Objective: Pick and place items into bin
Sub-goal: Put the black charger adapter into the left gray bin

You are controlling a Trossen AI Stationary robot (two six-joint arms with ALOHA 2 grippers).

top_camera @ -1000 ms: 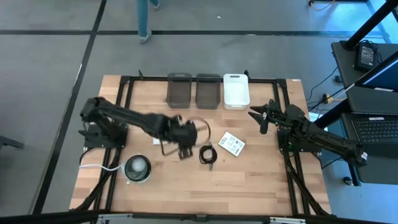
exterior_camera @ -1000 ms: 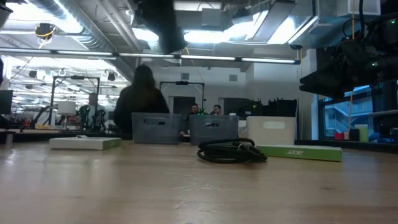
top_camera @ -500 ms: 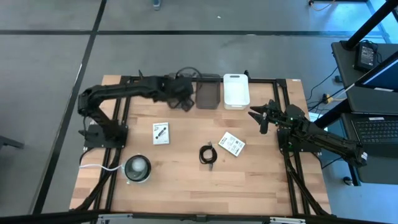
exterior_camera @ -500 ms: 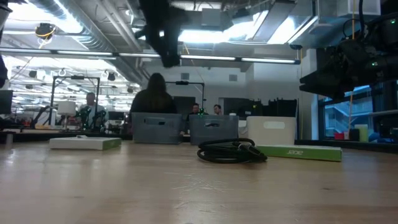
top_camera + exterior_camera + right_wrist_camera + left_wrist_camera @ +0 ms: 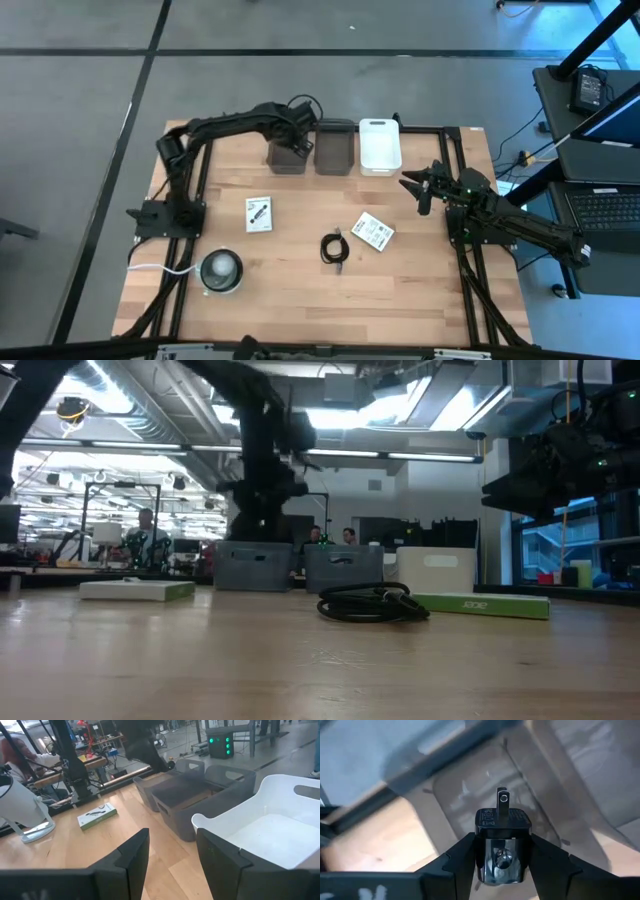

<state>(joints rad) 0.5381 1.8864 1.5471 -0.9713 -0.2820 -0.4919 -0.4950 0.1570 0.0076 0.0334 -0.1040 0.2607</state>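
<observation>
Items: a tiny black block (image 5: 502, 845), a coiled black cable (image 5: 334, 247) and two flat white packets, one (image 5: 258, 213) on the left of the table and one (image 5: 373, 231) just beside the cable.
Black block: a small plug-like piece with two metal prongs, pinched between the fingers of the left gripper (image 5: 501, 851).
Left gripper: hung over the leftmost grey bin (image 5: 288, 146) at the table's far edge; the wrist view looked straight down past the block into that bin's bare floor.
What changed: a second earlier the left arm was high over the middle of the table near the left packet; half a second earlier it was swinging toward the bins; now it was above the grey bin with the block.
Meaning for the task: the carry looked finished, and letting go seemed the likely next step. Cable and both packets lay on the wood, not yet binned.
Other bins: a second grey bin (image 5: 334, 147) and a white bin (image 5: 380, 146) stood alongside.
Right gripper (image 5: 170, 855): waited at the table's right side, near the white bin, fingers spread and holding nothing, unmoved over that second.
Not for the bin: a round grey-white disc (image 5: 221, 271) with a white cord, at the near left.
</observation>
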